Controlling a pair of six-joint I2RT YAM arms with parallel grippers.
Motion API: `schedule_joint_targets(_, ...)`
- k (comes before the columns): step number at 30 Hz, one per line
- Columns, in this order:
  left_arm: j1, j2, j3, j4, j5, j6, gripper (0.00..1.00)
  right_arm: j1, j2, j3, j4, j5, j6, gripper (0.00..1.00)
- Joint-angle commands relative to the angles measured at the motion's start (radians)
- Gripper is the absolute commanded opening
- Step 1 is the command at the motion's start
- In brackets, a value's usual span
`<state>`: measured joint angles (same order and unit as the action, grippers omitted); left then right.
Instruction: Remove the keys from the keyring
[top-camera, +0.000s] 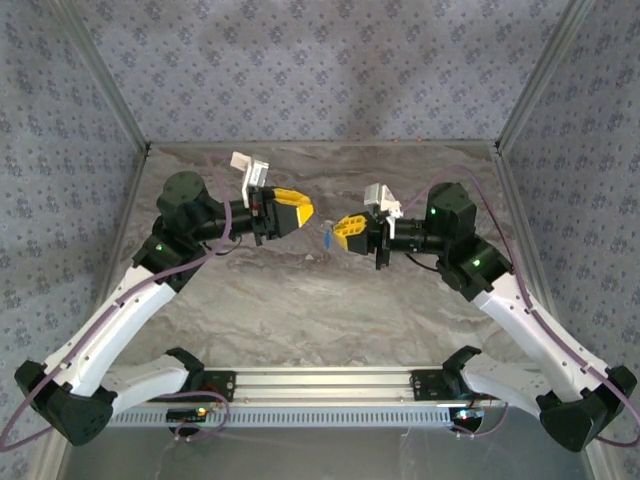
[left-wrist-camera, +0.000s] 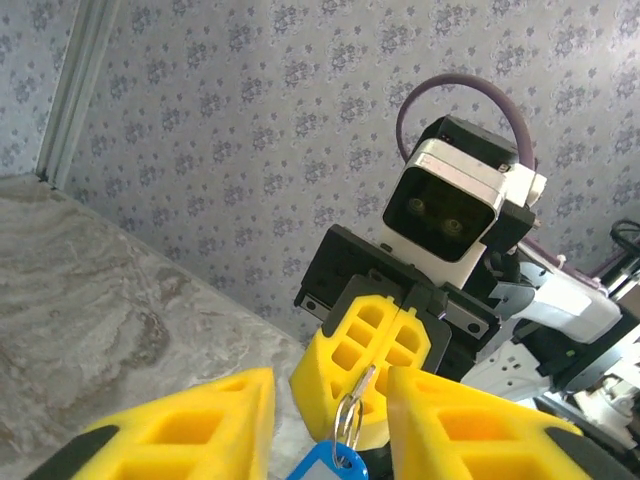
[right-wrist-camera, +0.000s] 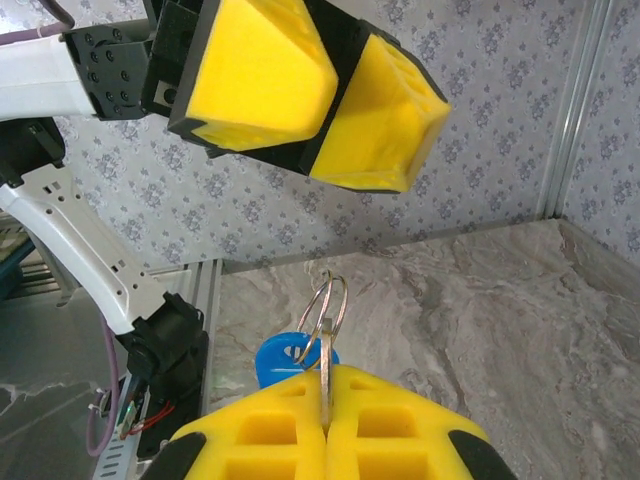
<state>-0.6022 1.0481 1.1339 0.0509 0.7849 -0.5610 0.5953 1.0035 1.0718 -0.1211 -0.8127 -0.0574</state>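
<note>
Left arm: White and black, it reached up from the near left corner and bent inward over the marbled table.
Left gripper: Its yellow pads stood parted and grasped nothing. It pointed right toward the other tool, its tips a little apart from the held key.
Gap between the tools: From the left wrist, the ring and the blue tag showed in the space between the two parted fingers, touching neither of them.
Key: A small bright blue piece hung from the ring in mid-air above the table, between the two grippers and just beside the right one's tips. The flat metal key itself was pinched between those tips.
Keyring: Thin silver loops hung from the flat metal key, which was pinched edge-on in the seam of the right-hand pads.
Right gripper: Clenched, with its ribbed yellow pads pressed together on the flat metal key, it faced left toward its partner.
Right arm: It mirrored the left, rising from the near right corner.
Backdrop: Blue-grey patterned walls enclosed the table on three sides.
</note>
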Motion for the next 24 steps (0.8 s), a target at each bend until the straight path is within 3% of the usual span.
schedule_joint_targets(1,-0.002,-0.011,0.029,-0.032,0.015,0.039,0.4,-0.006,0.013,0.059,-0.045,-0.035,-0.005,0.0)
schedule_joint_targets(12,-0.046,0.045,0.101,-0.137,0.065,0.117,0.53,-0.006,0.077,0.112,-0.097,-0.084,-0.004,0.0)
schedule_joint_targets(21,-0.055,0.072,0.111,-0.162,0.083,0.141,0.51,-0.007,0.085,0.156,-0.115,-0.094,-0.009,0.0)
schedule_joint_targets(24,-0.056,0.072,0.112,-0.161,0.083,0.144,0.45,-0.008,0.086,0.155,-0.115,-0.095,-0.01,0.0)
